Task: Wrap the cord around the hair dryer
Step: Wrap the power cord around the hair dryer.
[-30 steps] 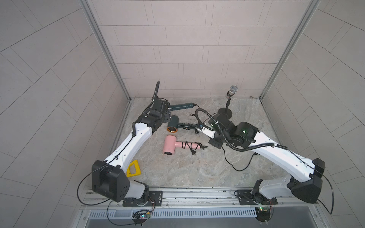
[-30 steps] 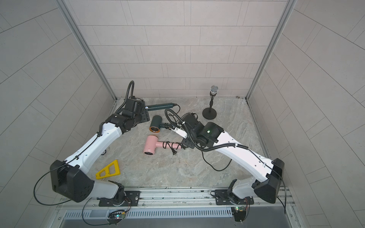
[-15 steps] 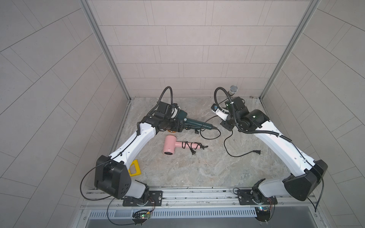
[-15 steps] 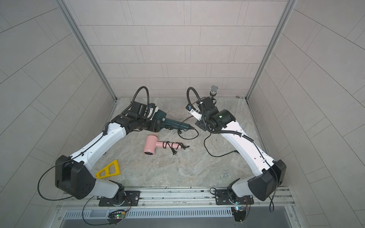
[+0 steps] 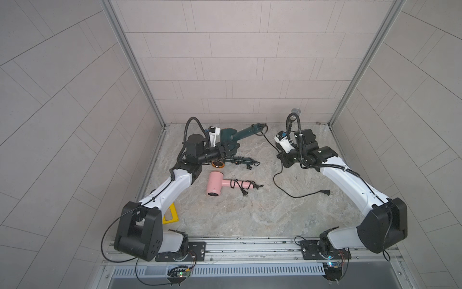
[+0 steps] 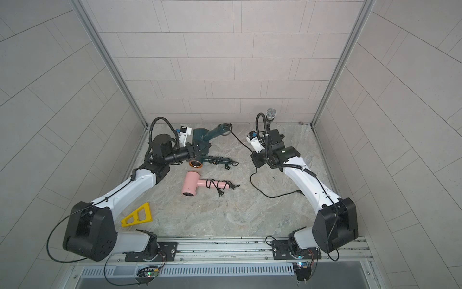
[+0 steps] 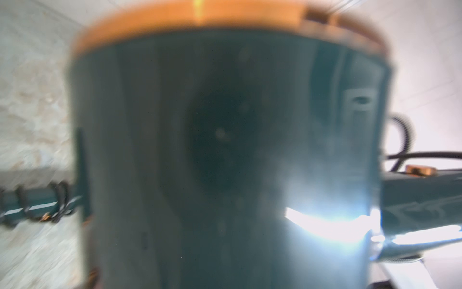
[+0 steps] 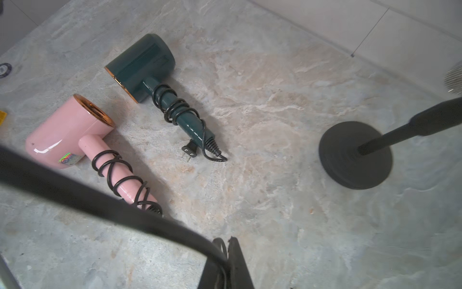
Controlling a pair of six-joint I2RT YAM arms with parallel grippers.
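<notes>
If you check both top views, your left gripper [image 5: 226, 149] is clamped on the barrel of the green hair dryer [image 5: 243, 133], holding it up in the upper left part of the table [image 5: 250, 215], handle pointing right. Its cord [image 5: 270, 143] runs from the handle end across to your right gripper [image 5: 285, 161], right of centre, which is pinched tight on it. The rest loops down onto the marble and ends at the plug [image 5: 325, 192]. Below the held one, a wrapped green dryer [image 6: 212, 160] and a pink dryer [image 6: 191, 185] lie near each other, cords coiled round their handles. Microphone stand [image 6: 270, 113] upper right, yellow triangle [image 6: 138, 216] lower left.

Left wrist view: just the blurry teal barrel of the hair dryer [image 7: 225, 150] right up against the lens, so you can't see the fingers there.

Right wrist view: the cord [image 8: 100, 200] comes straight into the closed fingers [image 8: 240, 272], with both wrapped dryers and the stand's round base beyond.
</notes>
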